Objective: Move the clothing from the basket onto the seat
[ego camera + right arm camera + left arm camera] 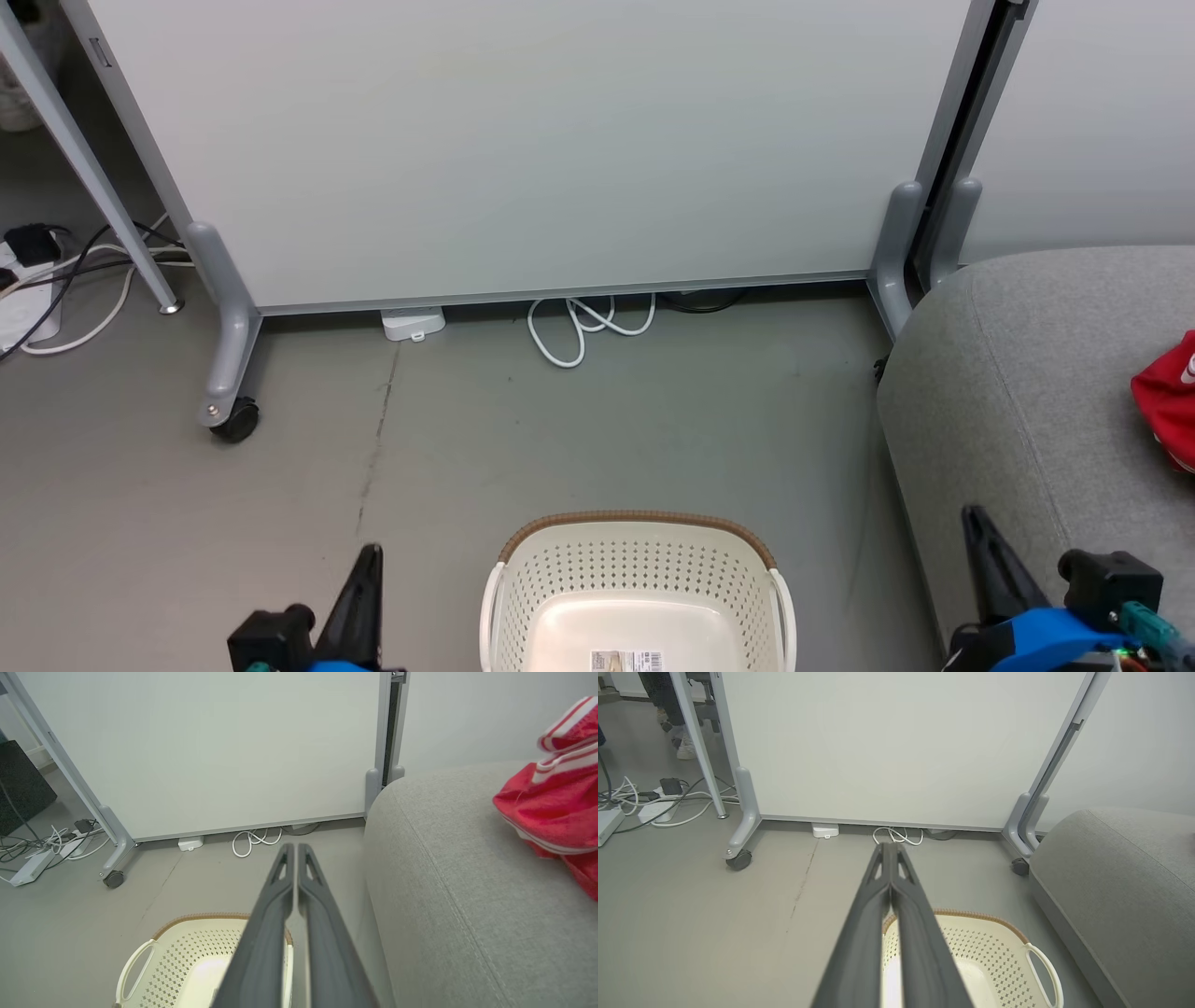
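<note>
Glossy plastic basket (635, 579); matt woven-cloth seat (1018, 392); clothing (556, 807) perhaps knit.

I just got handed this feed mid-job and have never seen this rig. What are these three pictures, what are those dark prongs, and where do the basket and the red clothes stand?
The pictures come from three cameras on a two-armed robot: one on its head looking down, one on each wrist. The dark prongs are its grippers' fingers. The left gripper and the right gripper are both shut and hold nothing. The basket stands on the floor between them; the part in view is empty, its label sticker showing. The red clothing lies on the grey seat to the robot's right.
</note>
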